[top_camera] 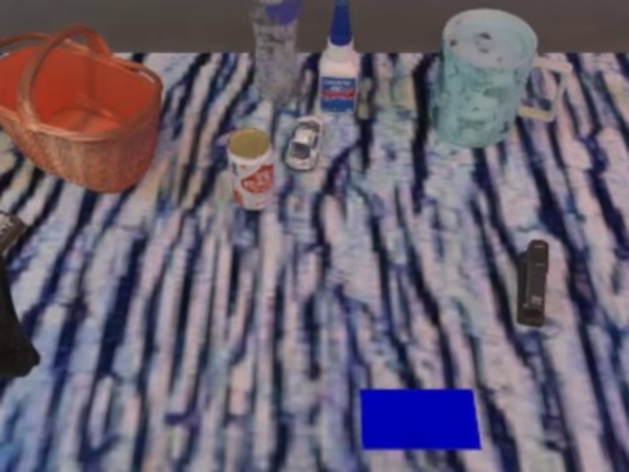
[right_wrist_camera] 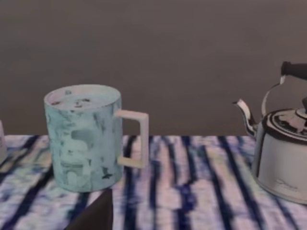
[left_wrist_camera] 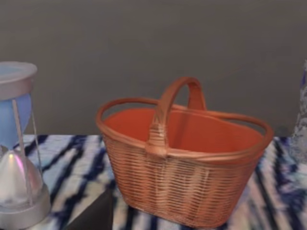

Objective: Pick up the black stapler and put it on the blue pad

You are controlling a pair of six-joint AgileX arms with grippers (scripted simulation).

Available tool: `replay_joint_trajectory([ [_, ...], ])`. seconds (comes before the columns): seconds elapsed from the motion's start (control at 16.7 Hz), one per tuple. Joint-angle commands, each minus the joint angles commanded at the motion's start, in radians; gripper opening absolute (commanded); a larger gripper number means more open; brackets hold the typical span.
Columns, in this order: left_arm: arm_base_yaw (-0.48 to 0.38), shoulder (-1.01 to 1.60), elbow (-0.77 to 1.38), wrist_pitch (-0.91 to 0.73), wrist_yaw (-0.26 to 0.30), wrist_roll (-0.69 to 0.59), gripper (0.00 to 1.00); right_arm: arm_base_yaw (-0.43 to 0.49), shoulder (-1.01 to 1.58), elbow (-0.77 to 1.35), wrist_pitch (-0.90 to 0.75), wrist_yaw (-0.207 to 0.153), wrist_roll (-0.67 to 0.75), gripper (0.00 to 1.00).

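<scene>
Lying untouched, black stapler (top_camera: 533,282) beyond blue pad (top_camera: 420,419).

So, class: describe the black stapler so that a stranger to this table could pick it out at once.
Start at the big pale teal mug at the table's far right. Come straight toward the near edge to a small black stapler lying alone on the striped cloth, beyond the blue pad. Nothing else there is a narrow black bar.
</scene>
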Motion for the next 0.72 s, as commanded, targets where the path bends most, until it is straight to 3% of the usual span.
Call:
replay_joint_trajectory([
  [0.36,0.000,0.000,0.000,0.000,0.000,0.000,1.00,0.021,0.103,0.102,-0.073,-0.004,0.030,1.00],
  [0.72,0.000,0.000,0.000,0.000,0.000,0.000,1.00,0.084,0.571,0.492,-0.343,-0.005,0.138,1.00],
])
